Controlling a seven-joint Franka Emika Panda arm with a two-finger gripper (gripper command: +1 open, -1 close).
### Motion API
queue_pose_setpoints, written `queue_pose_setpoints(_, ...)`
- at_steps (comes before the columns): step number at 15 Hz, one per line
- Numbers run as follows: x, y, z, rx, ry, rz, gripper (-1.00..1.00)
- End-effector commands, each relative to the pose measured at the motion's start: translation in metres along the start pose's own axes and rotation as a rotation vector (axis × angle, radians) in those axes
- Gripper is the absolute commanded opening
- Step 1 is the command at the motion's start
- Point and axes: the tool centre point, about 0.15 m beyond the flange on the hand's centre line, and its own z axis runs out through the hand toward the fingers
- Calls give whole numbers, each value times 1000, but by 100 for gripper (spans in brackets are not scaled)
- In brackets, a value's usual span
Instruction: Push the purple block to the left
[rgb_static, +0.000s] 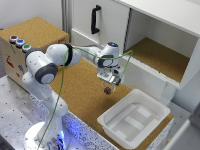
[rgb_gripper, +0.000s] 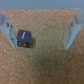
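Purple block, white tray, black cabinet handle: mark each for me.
purple block (rgb_gripper: 23, 38), wrist view, centre of its top face
white tray (rgb_static: 114, 128), exterior view, near rim
black cabinet handle (rgb_static: 94, 19), exterior view, middle of the bar

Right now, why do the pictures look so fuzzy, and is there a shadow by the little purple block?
In the exterior view everything is soft and low in detail, so the purple block is just a dark speck under the end effector. In the wrist view the block is clearer but still blurry, the fingers blur most, and a faint shadow edges the block on the cork.
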Motion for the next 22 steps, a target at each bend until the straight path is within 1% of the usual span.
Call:
queue_pose_setpoints(1,6,21,48,12,-12,105,100)
queue_pose_setpoints(2,6,27,57,38,-6,133,100)
queue_pose_setpoints(3,9,30,66,82,-18,126,100)
queue_pose_setpoints(4,11,29,72,74,-7,111,100)
queue_pose_setpoints(6,15,26,75,79,26,94,100)
queue_pose_setpoints(7,18,24,79,77,12,95,-100)
queue_pose_setpoints(11,23,19,78,70,52,84,-100)
queue_pose_setpoints(15,34,18,82,47,56,111,-100)
queue_pose_setpoints(17,40,18,83,46,72,120,-100)
queue_pose_setpoints(19,47,15,87,43,74,114,-100)
queue_pose_setpoints(22,56,3,94,19,88,87,-100)
